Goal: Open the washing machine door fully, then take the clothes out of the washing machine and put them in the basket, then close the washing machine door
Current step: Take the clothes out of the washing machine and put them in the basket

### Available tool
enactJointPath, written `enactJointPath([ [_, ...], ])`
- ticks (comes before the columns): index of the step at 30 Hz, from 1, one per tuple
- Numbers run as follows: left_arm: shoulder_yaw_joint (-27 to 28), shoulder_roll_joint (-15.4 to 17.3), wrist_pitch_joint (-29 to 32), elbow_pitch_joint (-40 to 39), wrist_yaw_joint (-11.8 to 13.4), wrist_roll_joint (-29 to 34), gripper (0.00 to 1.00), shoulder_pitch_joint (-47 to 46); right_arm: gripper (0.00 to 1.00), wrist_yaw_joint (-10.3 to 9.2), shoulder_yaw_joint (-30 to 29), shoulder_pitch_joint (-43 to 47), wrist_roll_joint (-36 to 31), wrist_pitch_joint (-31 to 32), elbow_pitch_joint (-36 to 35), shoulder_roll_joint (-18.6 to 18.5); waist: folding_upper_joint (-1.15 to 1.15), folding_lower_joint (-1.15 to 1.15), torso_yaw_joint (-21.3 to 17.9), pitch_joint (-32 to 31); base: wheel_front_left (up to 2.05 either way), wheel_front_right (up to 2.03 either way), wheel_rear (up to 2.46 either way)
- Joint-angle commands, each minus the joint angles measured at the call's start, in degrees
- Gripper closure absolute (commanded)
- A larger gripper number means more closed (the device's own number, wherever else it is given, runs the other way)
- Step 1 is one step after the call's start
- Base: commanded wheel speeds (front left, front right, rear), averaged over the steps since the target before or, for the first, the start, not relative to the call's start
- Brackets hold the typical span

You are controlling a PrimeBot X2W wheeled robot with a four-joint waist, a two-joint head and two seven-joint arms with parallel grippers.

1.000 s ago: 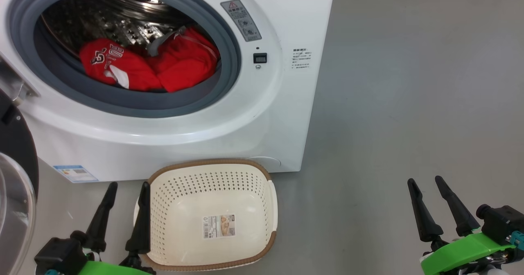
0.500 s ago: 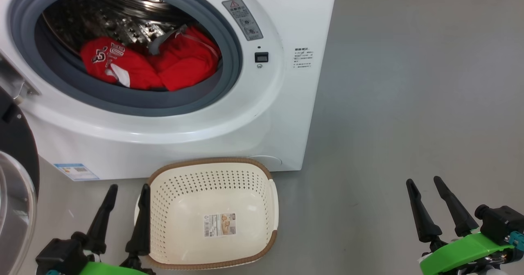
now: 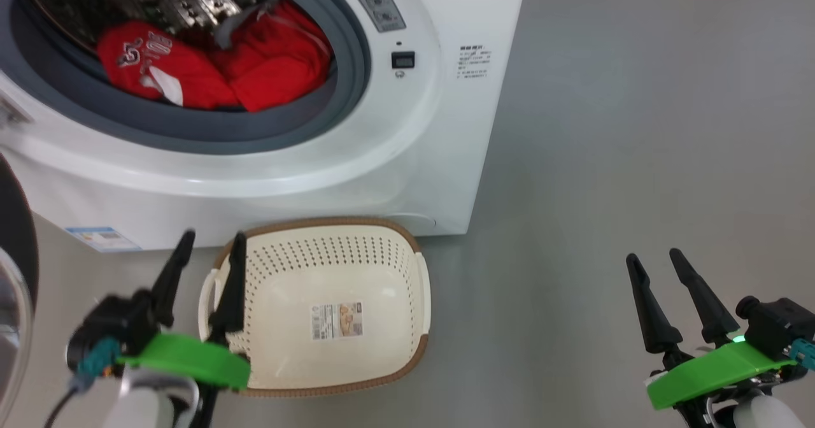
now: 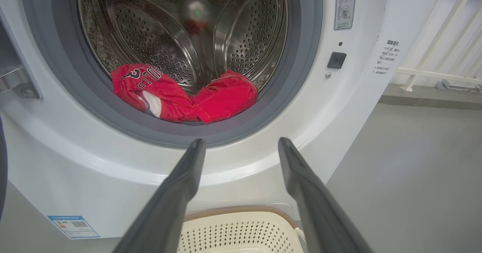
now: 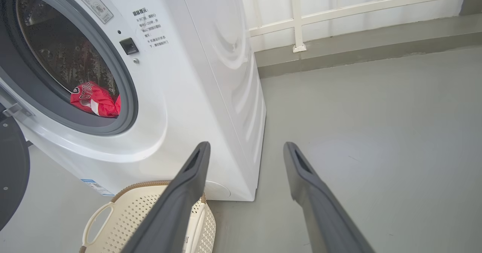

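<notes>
The washing machine [image 3: 439,128] stands with its door [image 3: 11,269] swung open at the far left. Red clothes [image 3: 216,65] lie at the front of the steel drum [image 4: 241,38], behind the grey gasket. One garment shows white lettering [image 4: 145,76]. The cream basket [image 3: 331,253] sits on the floor against the machine's front, holding only a sticker. My left gripper [image 3: 213,235] is open beside the basket's left rim, below the drum mouth, fingers pointing at the machine [image 4: 241,142]. My right gripper [image 3: 653,256] is open over bare floor to the right, well away from the machine.
Grey floor [image 3: 637,128] stretches to the right of the machine. A white railing [image 5: 297,19] on a low kerb runs behind it. The open door [image 5: 11,170] juts out at the left, close to my left arm. A blue label [image 3: 102,238] marks the machine's lower front.
The head camera has tipped down a little, shifting the whole picture up. My left gripper has sunk slightly and moved forward along the basket's left side. The right gripper has held still.
</notes>
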Motion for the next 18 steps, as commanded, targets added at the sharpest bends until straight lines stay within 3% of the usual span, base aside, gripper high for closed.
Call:
enactJointPath([
  [1,1.08,1.95,-0.29,0.33,-0.31,0.51,0.0,-3.9,0.0,0.29,1.5,-1.75,-0.95,-0.69,-1.48,-0.51,0.0,0.0,-0.48,2.74,0.0,0.0,0.0],
  [10,-4.99,6.45,-0.28,13.89,-0.31,0.02,0.0,-22.93,0.0,0.29,2.16,-5.63,-1.07,-0.69,-2.21,-0.06,0.0,0.0,-1.98,9.82,0.0,0.0,0.0],
  [18,-7.94,8.5,1.95,25.43,-0.31,-3.06,0.0,-37.72,0.0,0.29,2.33,-9.03,-1.22,-0.69,-2.99,0.31,0.0,0.0,-3.13,15.55,0.0,0.0,0.0],
])
